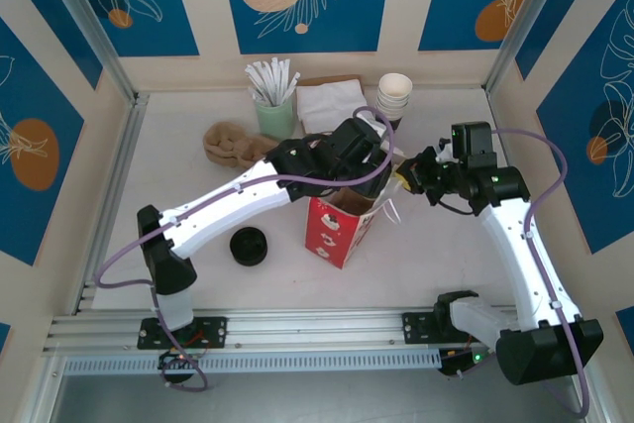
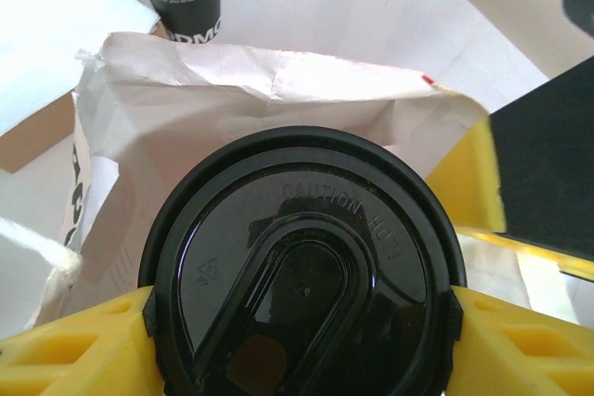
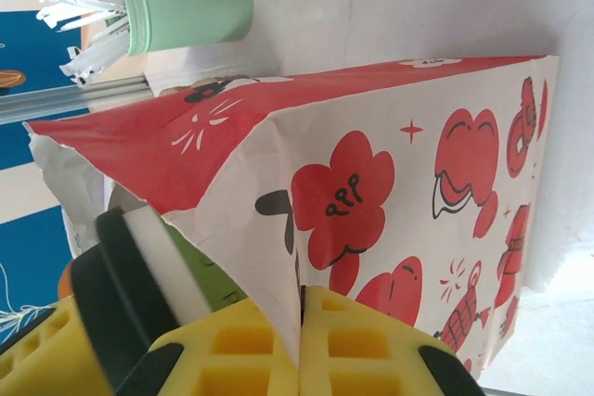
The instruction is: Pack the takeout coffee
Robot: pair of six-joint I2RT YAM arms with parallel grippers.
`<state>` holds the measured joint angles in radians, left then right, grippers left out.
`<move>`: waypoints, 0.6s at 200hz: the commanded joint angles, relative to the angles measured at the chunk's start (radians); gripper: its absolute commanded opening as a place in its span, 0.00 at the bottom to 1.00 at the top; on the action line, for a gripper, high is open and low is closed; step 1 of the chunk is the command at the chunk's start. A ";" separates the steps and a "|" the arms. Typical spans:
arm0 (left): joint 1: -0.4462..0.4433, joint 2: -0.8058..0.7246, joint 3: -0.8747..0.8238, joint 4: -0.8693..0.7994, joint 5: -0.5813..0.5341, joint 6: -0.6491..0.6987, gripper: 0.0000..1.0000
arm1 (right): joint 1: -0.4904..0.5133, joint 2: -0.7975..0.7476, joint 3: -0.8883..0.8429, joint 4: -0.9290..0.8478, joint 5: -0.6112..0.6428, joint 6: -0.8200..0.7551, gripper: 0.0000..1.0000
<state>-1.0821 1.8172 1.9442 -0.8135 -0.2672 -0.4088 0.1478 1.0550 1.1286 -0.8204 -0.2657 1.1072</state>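
Observation:
The takeout coffee point(image 2: 302, 275), seen from above by its round black lid, sits between the yellow fingers point(image 2: 83, 345) of my left gripper point(image 2: 302, 322), which holds it at the lid. It hangs in the open mouth of the red bag point(image 2: 278, 90), whose white inside surrounds it. In the right wrist view the cup's green body point(image 3: 200, 271) and black lid show just inside the bag's torn rim. My right gripper point(image 3: 302, 340) is shut on the rim of the red bag point(image 3: 371, 183). From above, the left gripper point(image 1: 374, 167) and right gripper point(image 1: 408, 177) meet over the standing bag point(image 1: 342, 230).
A loose black lid point(image 1: 249, 245) lies left of the bag. Behind it are a brown cup carrier point(image 1: 233, 141), a mint holder of white sticks point(image 1: 274, 111), napkins point(image 1: 332, 101) and a stack of lidless cups point(image 1: 394, 96). Patterned walls enclose the table.

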 commanded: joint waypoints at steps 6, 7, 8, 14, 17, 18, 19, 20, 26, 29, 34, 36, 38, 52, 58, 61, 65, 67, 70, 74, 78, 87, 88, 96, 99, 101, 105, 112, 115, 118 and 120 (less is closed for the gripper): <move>-0.004 0.010 -0.039 0.013 -0.025 -0.022 0.68 | 0.047 -0.029 -0.014 0.058 -0.041 0.041 0.05; -0.004 0.010 -0.041 0.015 -0.026 -0.023 0.68 | 0.048 -0.029 -0.015 0.058 -0.041 0.040 0.05; -0.004 0.010 -0.043 0.016 -0.026 -0.023 0.68 | 0.049 -0.030 -0.015 0.058 -0.040 0.039 0.05; -0.005 0.010 -0.055 0.026 -0.029 -0.024 0.68 | 0.056 -0.035 -0.019 0.056 -0.039 0.037 0.06; -0.004 0.010 -0.061 0.033 -0.029 -0.026 0.68 | 0.058 -0.038 -0.023 0.058 -0.041 0.038 0.07; -0.004 0.009 -0.063 0.035 -0.029 -0.026 0.68 | 0.059 -0.039 -0.025 0.058 -0.041 0.039 0.07; -0.004 0.009 -0.065 0.037 -0.028 -0.026 0.68 | 0.059 -0.039 -0.026 0.058 -0.041 0.039 0.07; -0.004 0.008 -0.067 0.039 -0.028 -0.027 0.68 | 0.059 -0.039 -0.028 0.058 -0.042 0.039 0.07; -0.004 0.008 -0.083 0.051 -0.029 -0.030 0.68 | 0.062 -0.049 -0.038 0.064 -0.046 0.039 0.08; -0.005 0.008 -0.090 0.056 -0.028 -0.032 0.68 | 0.062 -0.053 -0.044 0.068 -0.049 0.039 0.09; -0.004 0.008 -0.100 0.062 -0.030 -0.037 0.68 | 0.062 -0.061 -0.051 0.070 -0.054 0.037 0.10; -0.004 0.008 -0.104 0.064 -0.030 -0.037 0.68 | 0.062 -0.064 -0.054 0.070 -0.056 0.036 0.11; -0.005 0.008 -0.108 0.067 -0.030 -0.038 0.68 | 0.062 -0.067 -0.055 0.070 -0.058 0.035 0.12; -0.004 0.002 -0.134 0.082 -0.033 -0.037 0.68 | 0.058 -0.082 -0.051 0.052 -0.064 -0.011 0.21; -0.004 -0.003 -0.147 0.089 -0.036 -0.037 0.68 | 0.050 -0.085 -0.042 0.034 -0.066 -0.039 0.25; -0.004 -0.006 -0.153 0.092 -0.037 -0.037 0.68 | 0.043 -0.087 -0.036 0.024 -0.068 -0.054 0.27; -0.004 -0.009 -0.158 0.095 -0.037 -0.036 0.68 | 0.034 -0.090 -0.031 0.016 -0.075 -0.073 0.29; -0.004 -0.011 -0.162 0.097 -0.037 -0.036 0.68 | 0.029 -0.089 -0.027 0.013 -0.080 -0.081 0.30; -0.004 -0.013 -0.166 0.098 -0.037 -0.036 0.68 | 0.018 -0.090 -0.023 0.010 -0.092 -0.097 0.31; -0.004 -0.016 -0.171 0.101 -0.036 -0.035 0.68 | 0.001 -0.088 -0.015 0.003 -0.114 -0.119 0.33; -0.005 -0.018 -0.175 0.102 -0.032 -0.032 0.68 | -0.020 -0.085 -0.002 -0.007 -0.128 -0.142 0.35; -0.005 -0.027 -0.187 0.108 -0.025 -0.030 0.68 | -0.064 -0.075 0.031 -0.039 -0.150 -0.199 0.38; -0.005 -0.027 -0.188 0.109 -0.024 -0.029 0.68 | -0.067 -0.074 0.034 -0.042 -0.152 -0.204 0.38; -0.006 -0.036 -0.202 0.115 -0.020 -0.025 0.68 | -0.101 -0.068 0.056 -0.052 -0.179 -0.250 0.40; -0.006 -0.040 -0.209 0.117 -0.019 -0.023 0.68 | -0.113 -0.062 0.065 -0.052 -0.193 -0.269 0.41; -0.006 -0.042 -0.212 0.119 -0.019 -0.021 0.68 | -0.119 -0.058 0.072 -0.053 -0.201 -0.283 0.41; -0.006 -0.046 -0.219 0.123 -0.018 -0.016 0.68 | -0.131 -0.051 0.084 -0.056 -0.213 -0.308 0.42; -0.006 -0.055 -0.231 0.131 -0.017 -0.004 0.68 | -0.147 -0.034 0.110 -0.067 -0.222 -0.352 0.43; -0.006 -0.059 -0.237 0.134 -0.017 0.001 0.68 | -0.152 -0.026 0.125 -0.075 -0.227 -0.371 0.43; -0.005 -0.063 -0.243 0.138 -0.014 0.006 0.68 | -0.157 -0.018 0.138 -0.078 -0.233 -0.389 0.44; -0.005 -0.066 -0.247 0.141 -0.013 0.008 0.68 | -0.160 -0.009 0.148 -0.079 -0.238 -0.399 0.44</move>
<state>-1.0832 1.8103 1.7359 -0.7197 -0.2939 -0.4274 0.0338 1.0008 1.1748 -0.8471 -0.3958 0.9089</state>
